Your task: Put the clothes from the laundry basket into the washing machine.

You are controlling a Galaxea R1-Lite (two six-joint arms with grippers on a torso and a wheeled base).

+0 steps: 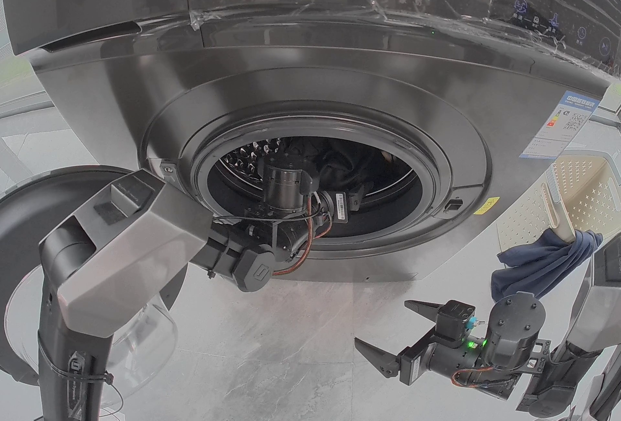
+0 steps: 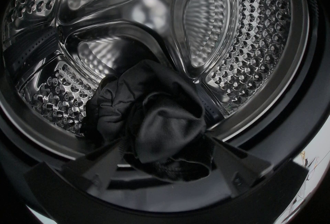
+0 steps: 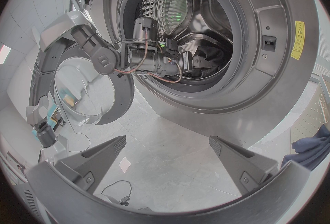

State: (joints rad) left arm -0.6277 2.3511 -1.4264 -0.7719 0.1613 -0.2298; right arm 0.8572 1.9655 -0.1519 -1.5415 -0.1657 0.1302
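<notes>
Your left gripper [image 2: 165,138] is in the washer [image 1: 323,86] drum's mouth at centre frame. Its jaws are spread wide around a bunched black garment [image 2: 151,114] with no clear long axis. Your right gripper [image 1: 381,324], lower right, is wide open and empty. A blue cloth [image 1: 543,260] drapes over the basket [image 1: 582,183] rim, trailing down-left.

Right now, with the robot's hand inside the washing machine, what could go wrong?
1. The black garment lies bunched between the left hand's open fingers, near the front lip of the drum. It might catch on a finger and get dragged back out when the hand pulls away.
2. The blue cloth hangs over the edge of the laundry basket. It could slip onto the floor.
</notes>
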